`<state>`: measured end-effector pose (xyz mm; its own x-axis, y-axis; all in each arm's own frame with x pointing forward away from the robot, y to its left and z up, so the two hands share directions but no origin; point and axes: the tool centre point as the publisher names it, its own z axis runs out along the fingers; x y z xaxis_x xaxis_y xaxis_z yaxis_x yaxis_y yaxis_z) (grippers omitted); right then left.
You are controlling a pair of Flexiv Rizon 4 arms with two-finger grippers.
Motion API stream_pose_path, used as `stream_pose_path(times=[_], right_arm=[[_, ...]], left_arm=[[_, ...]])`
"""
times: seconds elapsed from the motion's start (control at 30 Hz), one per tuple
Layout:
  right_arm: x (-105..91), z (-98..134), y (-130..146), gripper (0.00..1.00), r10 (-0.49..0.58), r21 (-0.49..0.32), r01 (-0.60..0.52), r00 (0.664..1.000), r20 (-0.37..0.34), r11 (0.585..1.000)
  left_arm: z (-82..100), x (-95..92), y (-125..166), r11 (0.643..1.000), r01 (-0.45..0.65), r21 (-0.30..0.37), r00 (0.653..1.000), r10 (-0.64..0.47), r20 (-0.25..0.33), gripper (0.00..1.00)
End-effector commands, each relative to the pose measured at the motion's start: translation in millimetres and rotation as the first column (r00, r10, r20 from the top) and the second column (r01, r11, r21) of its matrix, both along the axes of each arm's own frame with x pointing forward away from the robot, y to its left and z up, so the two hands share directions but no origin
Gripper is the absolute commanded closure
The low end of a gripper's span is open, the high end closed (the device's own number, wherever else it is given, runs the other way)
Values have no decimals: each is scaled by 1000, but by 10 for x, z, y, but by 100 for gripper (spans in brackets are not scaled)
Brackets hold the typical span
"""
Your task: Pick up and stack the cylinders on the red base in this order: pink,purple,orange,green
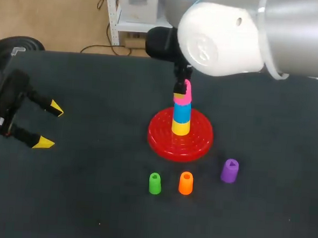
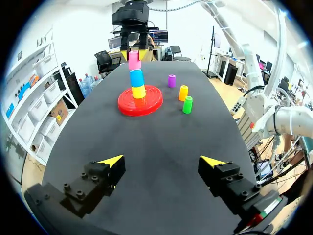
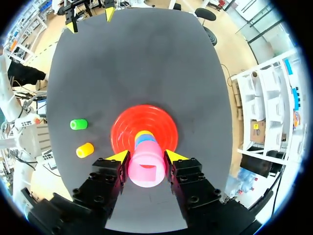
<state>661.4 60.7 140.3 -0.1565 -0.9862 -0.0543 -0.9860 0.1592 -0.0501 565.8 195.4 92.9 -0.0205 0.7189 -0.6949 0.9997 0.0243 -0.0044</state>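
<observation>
pink cylinder (image 3: 146, 165) is clamped between the yellow-tipped fingers of the right gripper (image 3: 146, 156), topping a column: blue cylinder (image 1: 181, 113) under it, yellow cylinder (image 1: 180, 127) lowest, on the red base (image 1: 160, 139) near the middle of the table (image 1: 89, 206). whether pink is fully seated on blue i cannot tell; in the head view it looks slightly off line. let go off-centre, it could tip and roll away, and a finger dragging as the gripper opens could topple the whole column. purple cylinder (image 1: 230, 171), orange cylinder (image 1: 186, 183) and green cylinder (image 1: 154, 183) stand apart between the base and the table's near edge. left gripper (image 1: 50, 126) hangs near the left edge, fingers spread, empty.
</observation>
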Motion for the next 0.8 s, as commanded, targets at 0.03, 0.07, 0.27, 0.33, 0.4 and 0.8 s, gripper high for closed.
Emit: stream_pose_path(times=[0.03,0.07,0.27,0.33,0.4,0.8], right_arm=[[16,-28,-62,100,-1,19,1,1000,2,1000],[33,-45,-66,100,-3,27,3,1000,-3,1000],[94,-104,-56,100,3,22,-3,1000,-21,1000],[102,-117,-50,100,4,18,-4,1000,-24,1000],[107,-128,-44,100,6,18,-5,1000,-26,1000],[90,-177,27,100,24,32,-23,999,-35,999]], left_arm=[[-11,2,6,1000,1,-2,1000,-1,2,0],[-11,2,6,1000,1,-2,1000,-1,2,0],[-11,2,6,1000,1,-2,1000,-1,2,0],[-11,2,6,1000,1,-2,1000,-1,2,0],[-11,2,6,1000,1,-2,1000,-1,2,0],[-11,2,6,1000,1,-2,1000,-1,2,0]])
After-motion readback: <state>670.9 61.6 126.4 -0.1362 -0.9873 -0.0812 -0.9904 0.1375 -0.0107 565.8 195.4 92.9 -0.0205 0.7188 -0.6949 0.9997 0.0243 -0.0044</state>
